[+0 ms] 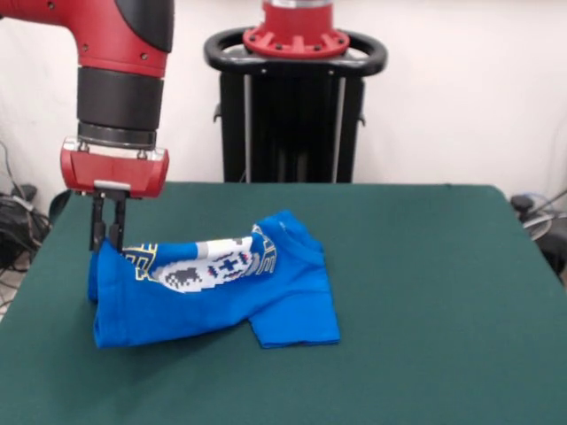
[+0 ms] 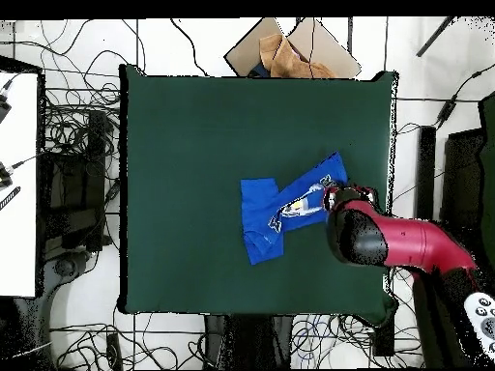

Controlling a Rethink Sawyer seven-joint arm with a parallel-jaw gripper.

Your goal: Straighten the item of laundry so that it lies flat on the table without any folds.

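The robot's gripper [image 1: 107, 237] was closed on the raised corner of a blue T-shirt [image 1: 213, 292], its two dark fingers pinching the cloth at the shirt's nine o'clock end in the front view. The shirt lay on the green table [image 1: 425, 283], a little toward nine o'clock of centre in that view, doubled over lengthwise so that the printed panel curled upward and only part of the lettering showed. One sleeve or hem flap spread flat toward five o'clock.

The hold looked slight, judged from how little cloth sat between the fingers; a quick pull could let the corner slip free and drop the shirt back into a heap. A pull along the fold line, rather than across it, would probably drag the whole bundle over the felt without opening it, since nothing pinned the far end. Lifting too high might roll the loose flap under and add a crease.

From overhead, the red arm [image 2: 406, 242] covered the gripper and the shirt's three o'clock end, so the grasp itself could not be checked there. How many layers were caught between the fingers could not be made out in either view, nor which edge of the garment was held.
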